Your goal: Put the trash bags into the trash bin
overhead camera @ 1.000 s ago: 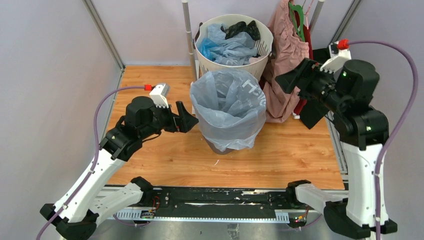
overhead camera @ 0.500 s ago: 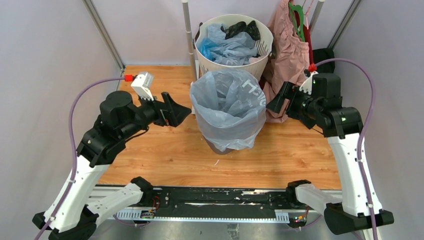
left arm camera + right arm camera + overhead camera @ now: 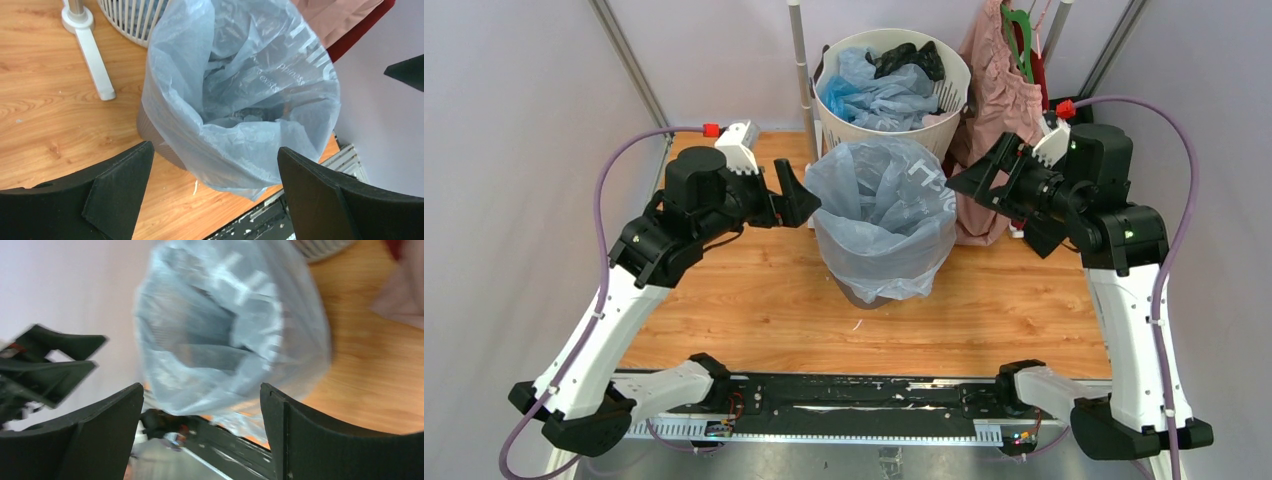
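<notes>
Left jaws stand wide and empty, just beside the bin point(image 3: 861, 291). Right jaws, also wide and empty, hang at its other side, near a pink garment point(image 3: 997, 120). The bin sits on the counter point(image 3: 754, 300) between both sets of jaws, lined with a pale blue bag point(image 3: 879, 215) draped over its rim. Beyond the jaws, a white basket point(image 3: 951, 118) holds more bags point(image 3: 874, 98)
</notes>
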`<state>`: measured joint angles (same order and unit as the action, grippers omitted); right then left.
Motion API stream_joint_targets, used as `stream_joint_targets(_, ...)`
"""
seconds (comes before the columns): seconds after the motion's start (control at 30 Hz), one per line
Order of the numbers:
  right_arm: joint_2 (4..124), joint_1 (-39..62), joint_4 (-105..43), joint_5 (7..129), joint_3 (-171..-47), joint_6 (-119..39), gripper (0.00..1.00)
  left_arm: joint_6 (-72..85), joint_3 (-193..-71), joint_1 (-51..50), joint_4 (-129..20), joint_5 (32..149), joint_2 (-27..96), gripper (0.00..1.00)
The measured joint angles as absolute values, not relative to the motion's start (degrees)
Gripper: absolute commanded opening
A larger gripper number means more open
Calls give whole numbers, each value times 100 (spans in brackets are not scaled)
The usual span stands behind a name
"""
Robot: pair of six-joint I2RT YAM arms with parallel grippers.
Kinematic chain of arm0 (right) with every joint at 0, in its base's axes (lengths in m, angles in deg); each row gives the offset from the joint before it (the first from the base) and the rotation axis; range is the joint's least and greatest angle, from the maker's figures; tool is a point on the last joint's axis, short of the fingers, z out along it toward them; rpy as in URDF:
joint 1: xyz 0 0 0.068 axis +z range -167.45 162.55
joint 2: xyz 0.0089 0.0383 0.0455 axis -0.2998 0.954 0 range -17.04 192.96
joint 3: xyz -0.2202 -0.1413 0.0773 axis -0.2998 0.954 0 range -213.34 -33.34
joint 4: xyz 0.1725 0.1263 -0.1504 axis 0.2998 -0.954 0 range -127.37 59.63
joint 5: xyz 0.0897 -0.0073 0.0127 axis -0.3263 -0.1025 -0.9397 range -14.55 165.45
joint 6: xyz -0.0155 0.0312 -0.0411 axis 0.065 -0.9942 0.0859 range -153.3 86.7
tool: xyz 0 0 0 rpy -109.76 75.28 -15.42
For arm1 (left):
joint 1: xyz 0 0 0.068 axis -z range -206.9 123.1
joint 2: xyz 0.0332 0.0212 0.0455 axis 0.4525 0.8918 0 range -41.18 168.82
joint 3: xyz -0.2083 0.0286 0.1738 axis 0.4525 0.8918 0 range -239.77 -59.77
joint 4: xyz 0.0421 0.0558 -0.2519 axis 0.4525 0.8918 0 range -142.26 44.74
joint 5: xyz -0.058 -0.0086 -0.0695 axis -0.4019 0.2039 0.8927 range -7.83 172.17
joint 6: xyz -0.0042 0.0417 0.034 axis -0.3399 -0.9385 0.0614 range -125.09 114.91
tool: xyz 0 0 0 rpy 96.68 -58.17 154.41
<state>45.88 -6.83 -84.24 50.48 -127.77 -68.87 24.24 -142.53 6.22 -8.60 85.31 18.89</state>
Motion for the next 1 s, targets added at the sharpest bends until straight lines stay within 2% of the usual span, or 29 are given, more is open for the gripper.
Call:
stream_joint_targets(0.2, 4529, -817, -6831, 3527, -12122, -7921, 91, 2369, -14920, 622, -809, 8389, 2132, 100)
stream_joint_targets(0.5, 4688, -1075, -5961, 3066, -11660, -8118, 91, 2013, -15372, 462, -488, 8295, 2488, 100)
stream_joint_targets(0.73, 4822, -1020, -7041, 3754, -12036, -7755, 91, 1777, -15331, 38, -237, 8358, 2473, 100)
stream_joint_targets(1.0, 4898, -996, -8332, 4467, -12651, -7075, 91, 1632, -14809, 1, -235, 8452, 2361, 100)
